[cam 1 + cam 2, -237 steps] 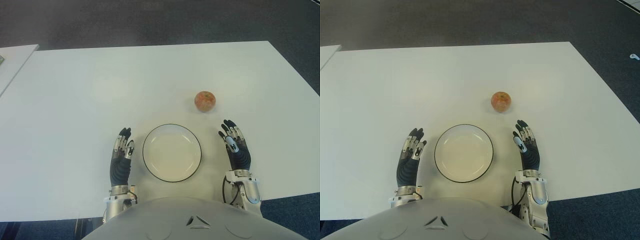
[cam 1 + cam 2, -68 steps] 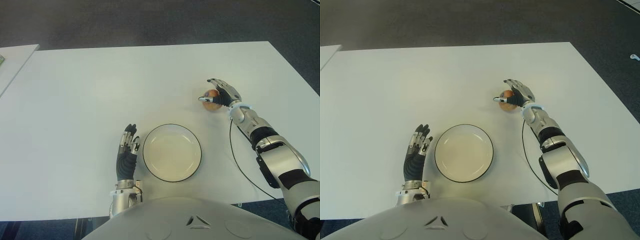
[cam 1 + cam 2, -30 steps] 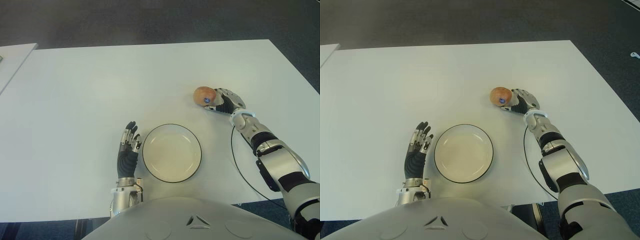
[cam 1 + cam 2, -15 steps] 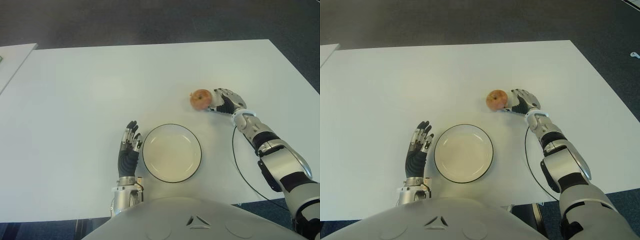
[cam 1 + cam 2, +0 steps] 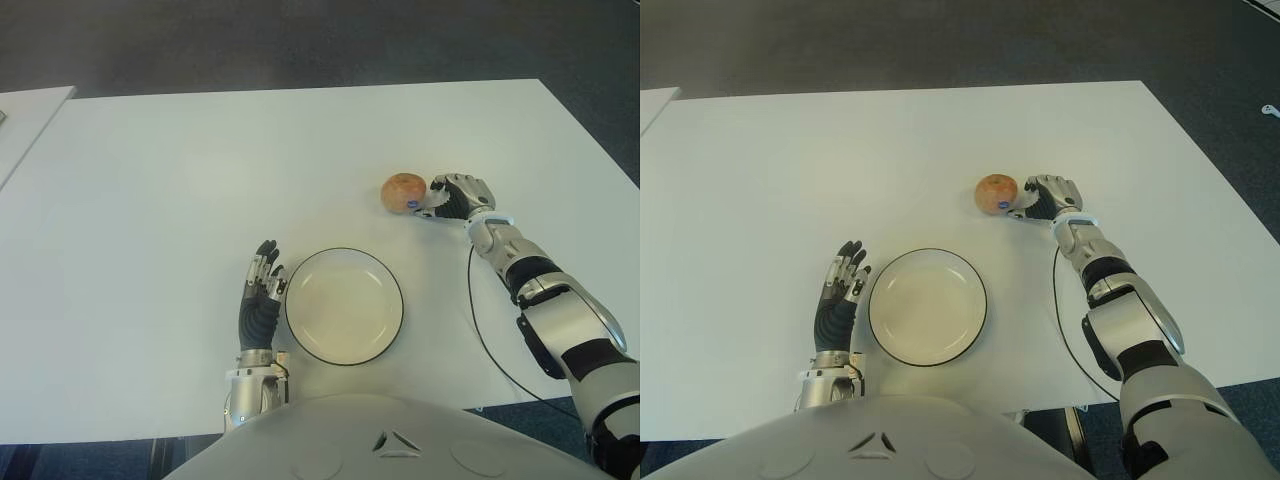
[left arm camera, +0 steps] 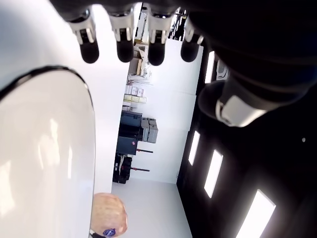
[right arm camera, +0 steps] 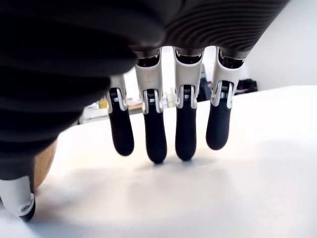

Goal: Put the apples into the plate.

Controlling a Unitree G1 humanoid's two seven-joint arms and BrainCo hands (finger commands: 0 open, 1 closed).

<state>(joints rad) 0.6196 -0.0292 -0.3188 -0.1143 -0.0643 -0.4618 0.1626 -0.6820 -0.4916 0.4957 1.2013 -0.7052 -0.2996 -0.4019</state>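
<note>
Since half a second ago the apple (image 5: pixel 404 192) has rolled back a touch toward the right hand (image 5: pixel 455 197), turning so its small blue sticker faces the robot, and the hand has edged a little toward the far edge of the desk (image 5: pixel 150 200). The apple sits loose on the desk, right of centre and beyond the plate (image 5: pixel 344 305), which holds nothing.

The risk from here, as I judge it, is another nudge instead of a grasp: only the thumb tip touches the apple's right side, so any push would send the round fruit rolling off toward the left or far edge, away from both hand and plate.

The right arm reaches out across the desk's right half, palm down and low. In its wrist view the four fingers (image 7: pixel 154 134) hang slightly curled with nothing between them, their tips close to the desk, the apple off by the thumb. The left hand (image 5: pixel 262 300) shows just left of the plate, fingers straight and empty.
</note>
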